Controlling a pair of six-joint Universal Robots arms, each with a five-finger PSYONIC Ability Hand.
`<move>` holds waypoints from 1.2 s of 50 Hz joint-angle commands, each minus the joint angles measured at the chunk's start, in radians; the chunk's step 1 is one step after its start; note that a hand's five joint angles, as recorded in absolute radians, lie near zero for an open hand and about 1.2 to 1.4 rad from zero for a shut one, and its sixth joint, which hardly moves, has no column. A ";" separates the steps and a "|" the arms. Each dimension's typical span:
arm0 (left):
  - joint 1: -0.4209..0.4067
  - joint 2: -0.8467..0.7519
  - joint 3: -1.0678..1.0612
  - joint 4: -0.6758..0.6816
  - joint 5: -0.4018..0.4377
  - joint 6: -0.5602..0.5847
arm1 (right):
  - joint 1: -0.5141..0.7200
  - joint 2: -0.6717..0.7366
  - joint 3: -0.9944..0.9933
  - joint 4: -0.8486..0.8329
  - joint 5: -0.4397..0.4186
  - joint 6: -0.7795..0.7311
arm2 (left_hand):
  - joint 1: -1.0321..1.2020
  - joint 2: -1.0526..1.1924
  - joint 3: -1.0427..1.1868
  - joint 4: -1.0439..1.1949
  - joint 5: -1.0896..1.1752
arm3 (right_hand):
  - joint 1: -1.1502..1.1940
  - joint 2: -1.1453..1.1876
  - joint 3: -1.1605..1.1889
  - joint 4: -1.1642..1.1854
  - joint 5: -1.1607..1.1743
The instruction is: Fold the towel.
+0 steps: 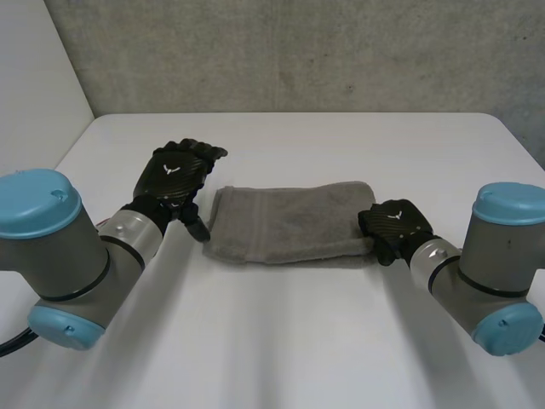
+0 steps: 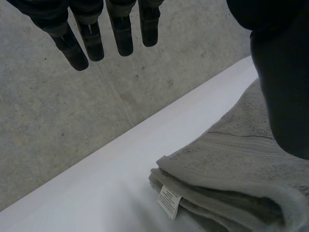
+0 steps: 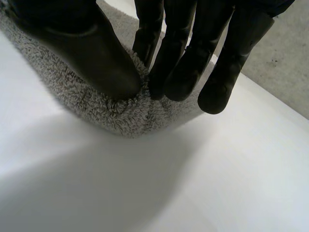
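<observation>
Grey towel (image 1: 289, 223) lies folded into a long band at the middle of the white table (image 1: 298, 341), its white label (image 2: 169, 199) at the left end. Left hand (image 1: 174, 175) is just beside that end, fingers (image 2: 91, 34) straight and spread, gripping nothing. Right hand (image 1: 393, 223) pinches the towel's right end between thumb (image 3: 96, 58) and fingertips.

A smooth white bench (image 1: 281, 341) with rounded far corners stands against a rough grey concrete wall (image 1: 298, 51). A plain white wall (image 1: 34, 77) adjoins it on the left.
</observation>
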 commanded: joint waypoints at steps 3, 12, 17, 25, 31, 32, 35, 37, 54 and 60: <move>0.000 0.015 -0.005 0.000 -0.004 -0.001 | -0.090 -0.124 0.008 0.274 0.011 -0.179 | -0.069 -0.058 -0.045 -0.062 -0.195 | 0.104 0.087 0.064 0.056 0.067; -0.005 0.023 0.010 -0.003 -0.005 0.000 | -0.175 -0.230 -0.012 0.311 0.029 -0.331 | -0.069 -0.058 -0.045 -0.062 -0.195 | 0.104 0.087 0.064 0.056 0.067; -0.018 0.023 0.036 -0.002 -0.011 -0.003 | -0.030 -0.238 -0.128 0.296 0.026 -0.245 | -0.069 -0.058 -0.045 -0.062 -0.195 | 0.104 0.087 0.064 0.056 0.067; -0.058 0.020 0.101 -0.002 -0.097 -0.035 | 0.276 -0.089 -0.248 0.197 0.044 -0.214 | -0.069 -0.058 -0.045 -0.062 -0.195 | 0.104 0.087 0.064 0.056 0.067; -0.078 0.017 0.136 -0.002 -0.133 -0.083 | 0.414 -0.017 -0.260 0.143 0.054 -0.236 | -0.069 -0.058 -0.045 -0.062 -0.195 | 0.104 0.087 0.064 0.056 0.067; -0.081 0.014 0.144 -0.003 -0.139 -0.096 | 0.437 0.026 -0.257 0.149 0.054 -0.251 | -0.069 -0.058 -0.045 -0.062 -0.195 | 0.104 0.087 0.064 0.056 0.067; -0.089 0.012 0.148 -0.002 -0.148 -0.113 | 0.462 0.083 -0.253 0.170 0.066 -0.273 | -0.069 -0.058 -0.045 -0.062 -0.195 | 0.104 0.087 0.064 0.056 0.067; -0.097 0.011 0.148 0.000 -0.148 -0.117 | 0.462 0.082 -0.251 0.183 0.081 -0.271 | -0.069 -0.058 -0.045 -0.062 -0.195 | 0.104 0.087 0.064 0.056 0.067; -0.155 -0.051 0.197 -0.005 -0.168 -0.132 | 0.247 -0.202 -0.113 0.175 0.103 -0.023 | -0.042 -0.032 -0.019 -0.036 -0.169 | -0.987 -1.004 -1.027 -1.036 -1.024; -0.216 -0.130 0.243 -0.043 -0.180 -0.181 | 0.160 -0.196 -0.118 0.236 0.095 -0.003 | 0.017 0.027 0.040 0.023 -0.110 | -1.019 -1.037 -1.059 -1.068 -1.056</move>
